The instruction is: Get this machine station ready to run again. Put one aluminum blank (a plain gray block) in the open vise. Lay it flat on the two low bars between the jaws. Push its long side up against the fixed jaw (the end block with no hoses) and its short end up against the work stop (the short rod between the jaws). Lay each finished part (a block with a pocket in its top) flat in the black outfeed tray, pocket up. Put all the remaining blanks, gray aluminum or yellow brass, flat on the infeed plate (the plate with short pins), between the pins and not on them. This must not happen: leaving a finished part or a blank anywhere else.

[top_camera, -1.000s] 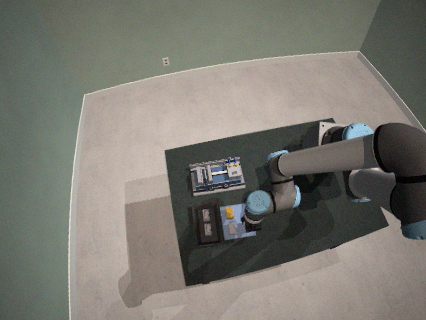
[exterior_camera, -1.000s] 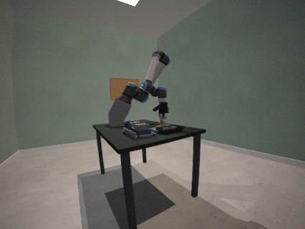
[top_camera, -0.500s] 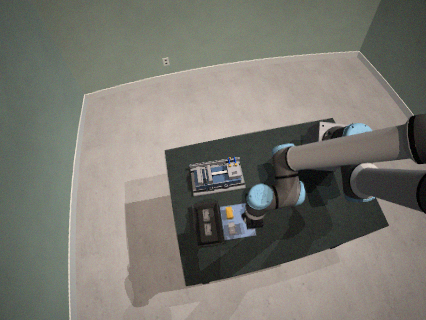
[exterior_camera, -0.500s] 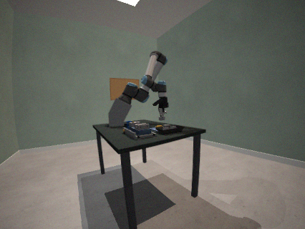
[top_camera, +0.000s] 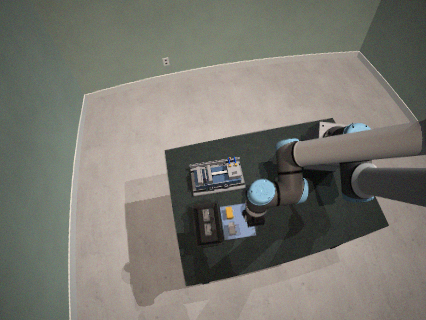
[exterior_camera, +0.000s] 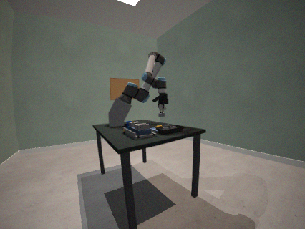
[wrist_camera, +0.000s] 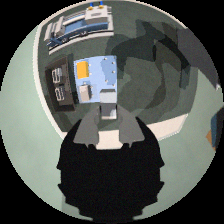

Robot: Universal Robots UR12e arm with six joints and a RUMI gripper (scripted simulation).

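My jaws (exterior_camera: 162, 114) are clamped on a gray block (exterior_camera: 162, 115) (wrist_camera: 108, 96), raised above the infeed plate (top_camera: 245, 234) (wrist_camera: 100, 61). A brass blank (top_camera: 229, 213) (wrist_camera: 82, 69) and a gray blank (top_camera: 232, 229) (wrist_camera: 85, 92) lie there; two finished parts sit in the outfeed tray (top_camera: 216, 237) (wrist_camera: 67, 105). Loading the vise (top_camera: 217, 176) (exterior_camera: 138, 129) (wrist_camera: 80, 25) appears left.

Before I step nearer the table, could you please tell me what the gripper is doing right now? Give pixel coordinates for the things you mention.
Gripper (exterior_camera: 162, 111) (wrist_camera: 108, 105): closed on a gray block (exterior_camera: 162, 114) (wrist_camera: 108, 96), held above the table (top_camera: 280, 235) (exterior_camera: 111, 137) (wrist_camera: 150, 100).
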